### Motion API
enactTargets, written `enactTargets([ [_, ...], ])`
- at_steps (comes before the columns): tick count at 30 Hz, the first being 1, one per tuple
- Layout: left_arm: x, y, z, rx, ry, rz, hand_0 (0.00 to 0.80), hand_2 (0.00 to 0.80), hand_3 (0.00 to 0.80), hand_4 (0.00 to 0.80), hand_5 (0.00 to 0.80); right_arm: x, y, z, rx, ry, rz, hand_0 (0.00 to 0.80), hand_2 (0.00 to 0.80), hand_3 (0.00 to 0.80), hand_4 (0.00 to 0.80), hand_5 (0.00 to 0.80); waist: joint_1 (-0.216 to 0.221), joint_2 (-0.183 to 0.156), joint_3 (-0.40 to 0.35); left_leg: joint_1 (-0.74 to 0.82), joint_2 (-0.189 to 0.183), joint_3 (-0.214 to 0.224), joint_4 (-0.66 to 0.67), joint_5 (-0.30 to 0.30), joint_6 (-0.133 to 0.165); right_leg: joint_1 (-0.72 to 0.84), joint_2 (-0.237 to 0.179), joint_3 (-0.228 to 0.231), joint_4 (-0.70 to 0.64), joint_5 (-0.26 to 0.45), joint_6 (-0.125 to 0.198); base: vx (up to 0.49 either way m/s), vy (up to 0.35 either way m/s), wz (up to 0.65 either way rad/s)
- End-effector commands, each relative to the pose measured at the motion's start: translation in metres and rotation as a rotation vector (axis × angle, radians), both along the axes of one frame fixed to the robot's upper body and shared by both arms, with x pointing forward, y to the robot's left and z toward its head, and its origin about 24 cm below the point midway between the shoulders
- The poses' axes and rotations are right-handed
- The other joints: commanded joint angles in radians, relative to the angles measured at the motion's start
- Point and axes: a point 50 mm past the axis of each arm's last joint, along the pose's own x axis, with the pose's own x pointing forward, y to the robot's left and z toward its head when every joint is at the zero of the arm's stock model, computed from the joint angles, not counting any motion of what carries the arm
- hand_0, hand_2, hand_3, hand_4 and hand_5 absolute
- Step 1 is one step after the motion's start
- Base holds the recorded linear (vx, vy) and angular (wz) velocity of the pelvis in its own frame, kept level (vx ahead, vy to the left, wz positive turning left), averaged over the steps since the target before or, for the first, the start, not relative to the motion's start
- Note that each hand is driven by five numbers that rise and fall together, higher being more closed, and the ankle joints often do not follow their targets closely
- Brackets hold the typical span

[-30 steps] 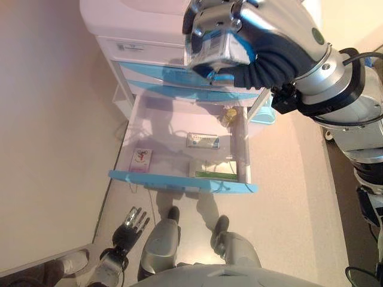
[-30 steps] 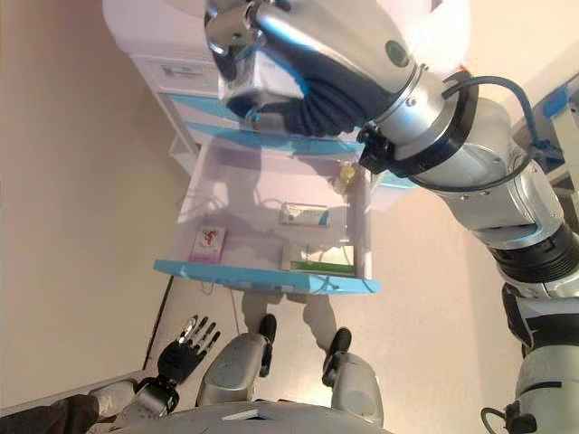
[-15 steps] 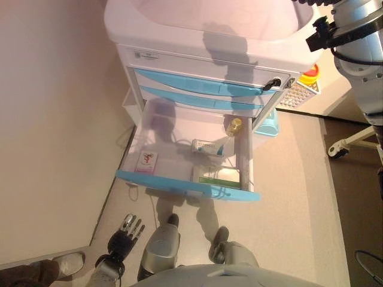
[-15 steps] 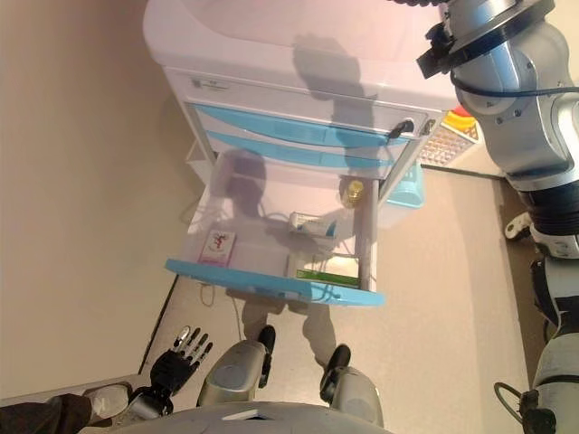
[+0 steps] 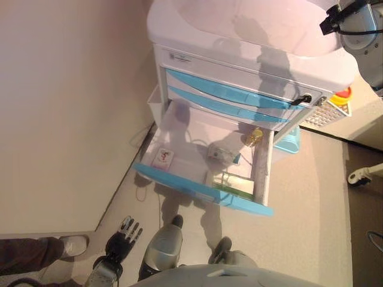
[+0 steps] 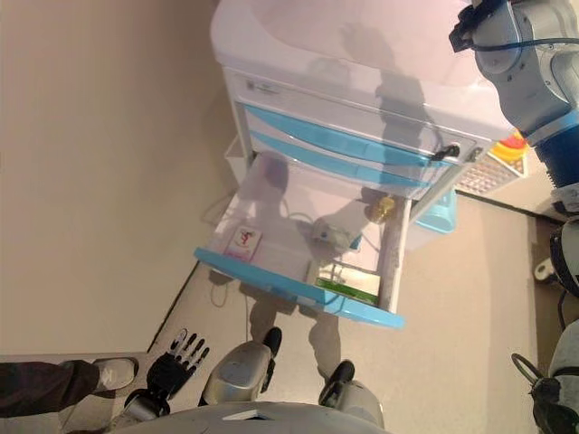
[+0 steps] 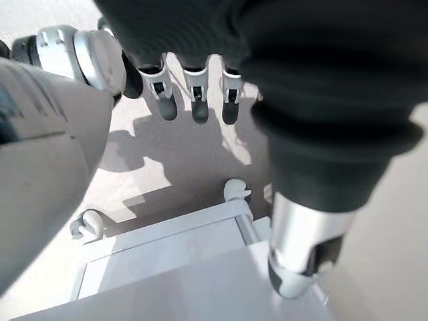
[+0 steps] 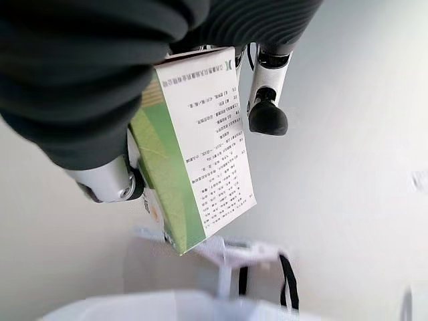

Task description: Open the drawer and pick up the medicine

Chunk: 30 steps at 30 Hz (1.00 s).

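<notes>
The white cabinet's (image 5: 251, 36) bottom drawer (image 5: 179, 182) with a blue front stands pulled out. In it lie a small pink-and-white box (image 5: 161, 157), a white-and-blue box (image 5: 220, 153), a yellow bottle (image 5: 252, 136) and a green-and-white box (image 5: 230, 183). My right hand (image 8: 120, 73) is shut on a green-and-white medicine box (image 8: 200, 154), held up in the air; in the eye views only its arm (image 5: 353, 18) shows, at the top right above the cabinet. My left hand (image 5: 122, 236) hangs open and empty low at the left, near the floor.
Two shut blue drawers (image 5: 233, 98) sit above the open one. A white basket with a yellow-and-red thing (image 5: 335, 104) hangs on the cabinet's right side, with a light blue bin (image 5: 290, 140) below it. A person's shoe and leg (image 5: 72, 244) stand at the lower left.
My right hand with the box has risen from in front of the camera up and out of the eye views. The whole picture has shifted and tilted, so the camera moved. The left hand has shifted a little sideways at the same height.
</notes>
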Motion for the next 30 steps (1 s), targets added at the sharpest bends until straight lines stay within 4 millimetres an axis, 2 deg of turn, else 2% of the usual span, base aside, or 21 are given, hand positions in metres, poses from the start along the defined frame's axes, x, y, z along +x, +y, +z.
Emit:
enactTargets([
  [1,-0.008,0.012,0.005,0.036,0.003,-0.031,0.0,0.0,0.0,0.0,0.0,0.0,0.002,0.026,0.033,-0.036,0.009,0.8,0.8,0.8,0.8,0.8,0.042,0.021,-0.028,0.005,-0.069,-0.029,-0.054,-0.07,0.031,0.058,-0.009,0.005,0.126,-0.117,0.024,-0.02,0.041,0.16],
  [11,-0.019,0.014,0.003,-0.001,0.023,0.0,0.0,0.0,0.0,0.0,0.0,0.021,-0.022,0.005,0.024,0.118,-0.105,0.8,0.8,0.8,0.8,0.8,0.094,0.061,0.015,-0.022,-0.087,-0.068,-0.028,-0.063,0.024,0.063,-0.037,-0.044,0.144,-0.136,0.012,-0.005,0.042,0.16],
  [17,-0.026,0.013,0.001,-0.017,0.019,0.021,0.0,0.0,0.0,0.0,0.0,0.03,-0.046,-0.005,-0.043,0.161,-0.29,0.8,0.8,0.8,0.8,0.8,0.122,0.079,0.027,-0.032,-0.091,-0.082,-0.021,-0.055,0.019,0.071,-0.046,-0.071,0.143,-0.146,0.006,0.02,0.039,0.16],
  [20,-0.026,0.015,0.002,-0.022,0.009,0.033,0.0,0.0,0.0,0.0,0.0,0.029,-0.061,-0.004,-0.041,0.149,-0.392,0.8,0.8,0.8,0.8,0.8,0.136,0.083,0.041,-0.04,-0.09,-0.086,-0.017,-0.051,0.018,0.067,-0.051,-0.083,0.15,-0.148,0.005,0.012,-0.018,0.11],
  [21,-0.028,0.016,0.001,-0.023,0.014,0.038,0.0,0.0,0.0,0.0,0.0,0.029,-0.066,-0.005,-0.041,0.144,-0.425,0.8,0.8,0.8,0.8,0.8,0.14,0.079,0.047,-0.029,-0.089,-0.086,-0.013,-0.073,0.012,0.072,-0.053,-0.072,0.162,-0.173,0.009,0.063,-0.046,0.13],
  [25,-0.034,0.016,0.0,-0.027,0.025,0.061,0.0,0.0,0.0,0.0,0.0,0.026,-0.086,-0.005,-0.011,0.125,-0.55,0.8,0.8,0.8,0.8,0.8,0.153,0.081,0.054,-0.035,-0.089,-0.089,-0.009,-0.07,0.01,0.073,-0.055,-0.084,0.159,-0.169,0.01,0.028,-0.015,0.06],
  [26,-0.034,0.016,-0.001,-0.03,0.027,0.068,0.0,0.0,0.0,0.0,0.0,0.024,-0.091,-0.004,-0.001,0.105,-0.584,0.075,0.075,0.075,0.075,0.075,0.155,0.082,0.056,-0.037,-0.088,-0.09,-0.008,-0.069,0.009,0.074,-0.055,-0.086,0.155,-0.167,0.01,0.0,0.0,0.0],
  [27,-0.036,0.016,-0.001,-0.032,0.03,0.074,0.0,0.0,0.0,0.0,0.0,0.022,-0.093,-0.002,-0.014,0.088,-0.612,0.0,0.0,0.0,0.0,0.0,0.158,0.083,0.058,-0.038,-0.087,-0.091,-0.005,-0.069,0.008,0.076,-0.056,-0.089,0.155,-0.166,0.009,0.0,0.0,0.0],
  [30,-0.038,0.014,-0.002,-0.036,0.024,0.071,0.0,0.0,0.0,0.0,0.0,0.019,-0.094,0.003,-0.035,0.02,-0.635,0.0,0.0,0.0,0.0,0.0,0.162,0.083,0.062,-0.043,-0.087,-0.091,-0.002,-0.068,0.008,0.073,-0.055,-0.09,0.155,-0.163,0.009,-0.004,-0.011,0.0],
])
